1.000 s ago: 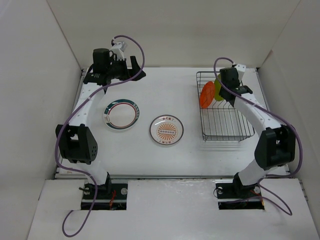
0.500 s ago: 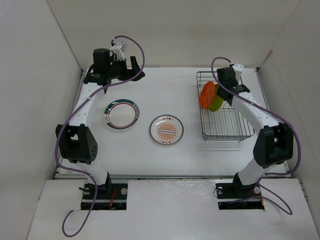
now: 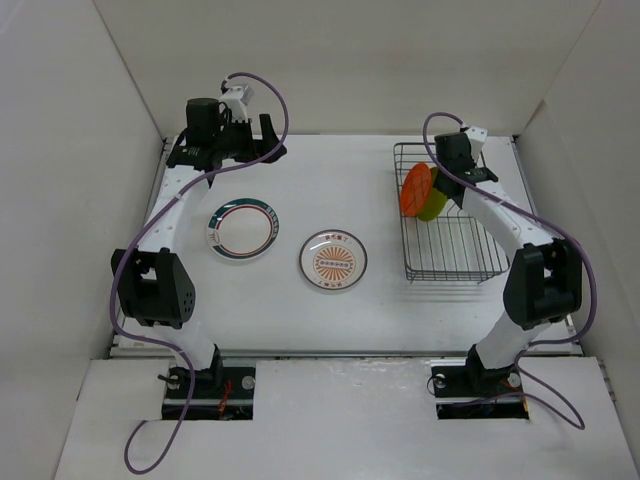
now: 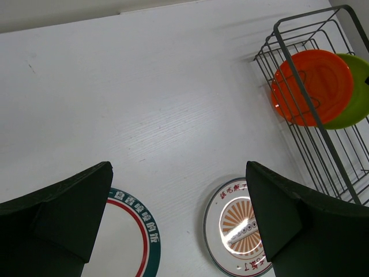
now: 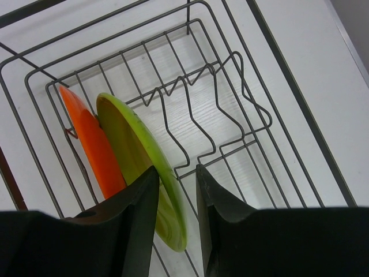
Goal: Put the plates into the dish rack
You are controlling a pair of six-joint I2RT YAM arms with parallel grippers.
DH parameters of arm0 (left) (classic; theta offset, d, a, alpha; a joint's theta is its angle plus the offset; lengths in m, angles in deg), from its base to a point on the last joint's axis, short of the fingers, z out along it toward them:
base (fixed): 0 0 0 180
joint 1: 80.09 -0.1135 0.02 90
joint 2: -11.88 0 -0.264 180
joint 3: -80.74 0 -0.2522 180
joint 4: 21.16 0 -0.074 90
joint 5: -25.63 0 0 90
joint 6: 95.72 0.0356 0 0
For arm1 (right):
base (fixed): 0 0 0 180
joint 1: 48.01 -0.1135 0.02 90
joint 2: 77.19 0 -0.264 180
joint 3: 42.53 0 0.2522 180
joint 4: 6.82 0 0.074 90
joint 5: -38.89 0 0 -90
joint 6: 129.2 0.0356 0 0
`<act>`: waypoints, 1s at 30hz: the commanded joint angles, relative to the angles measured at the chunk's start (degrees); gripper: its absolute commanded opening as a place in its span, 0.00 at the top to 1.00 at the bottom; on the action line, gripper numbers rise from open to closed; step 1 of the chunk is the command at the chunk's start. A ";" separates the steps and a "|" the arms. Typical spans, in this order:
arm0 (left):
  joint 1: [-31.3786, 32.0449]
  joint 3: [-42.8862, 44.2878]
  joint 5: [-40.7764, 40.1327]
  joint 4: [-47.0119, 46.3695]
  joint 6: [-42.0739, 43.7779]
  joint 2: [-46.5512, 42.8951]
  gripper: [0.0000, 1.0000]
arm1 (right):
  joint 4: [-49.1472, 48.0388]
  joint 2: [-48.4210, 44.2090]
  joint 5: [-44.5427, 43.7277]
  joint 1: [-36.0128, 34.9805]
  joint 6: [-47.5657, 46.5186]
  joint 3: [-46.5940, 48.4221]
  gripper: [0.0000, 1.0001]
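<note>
The black wire dish rack (image 3: 450,250) sits at the far right. The orange plate (image 3: 413,188) and the lime green plate (image 3: 433,203) stand on edge at its far end, the green leaning on the orange. My right gripper (image 3: 448,165) is just above them. In the right wrist view the gripper (image 5: 176,173) straddles the green plate's (image 5: 144,161) rim, with a gap at the right finger. The green-and-red rimmed plate (image 3: 243,229) and the sunburst plate (image 3: 333,259) lie flat mid-table. My left gripper (image 3: 270,140) is open and empty, high at the far left.
White walls enclose the table on three sides. The rack's upright tines (image 5: 190,109) stand just beyond the green plate, and the rack's near half holds nothing. In the left wrist view both flat plates (image 4: 233,231) lie below the open fingers.
My right gripper was holding the green plate in the rack beside the orange plate, and its jaws have loosened off it. The left arm has barely moved.
</note>
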 commanded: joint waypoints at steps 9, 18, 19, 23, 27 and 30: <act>-0.15 0.67 -0.14 -0.70 1.24 -3.74 0.00 | -4.38 3.40 2.39 1.51 -4.43 4.75 0.64; -0.15 0.15 0.39 -0.70 1.76 -3.74 0.00 | -7.28 3.92 4.15 1.51 -8.84 8.44 0.62; -0.15 0.15 0.39 -0.70 1.76 -3.74 0.00 | -7.28 3.92 4.15 1.51 -9.71 8.97 0.62; -0.15 0.15 0.39 -0.70 1.76 -3.74 0.00 | -6.68 4.45 4.85 1.51 -11.39 12.48 0.58; -0.15 0.15 0.39 -0.70 1.76 -3.74 0.00 | -5.88 5.51 4.85 1.51 -12.43 14.51 0.56; -0.15 0.15 -0.66 -0.70 2.29 -3.74 0.00 | -4.74 4.37 6.86 1.51 -12.44 15.22 0.48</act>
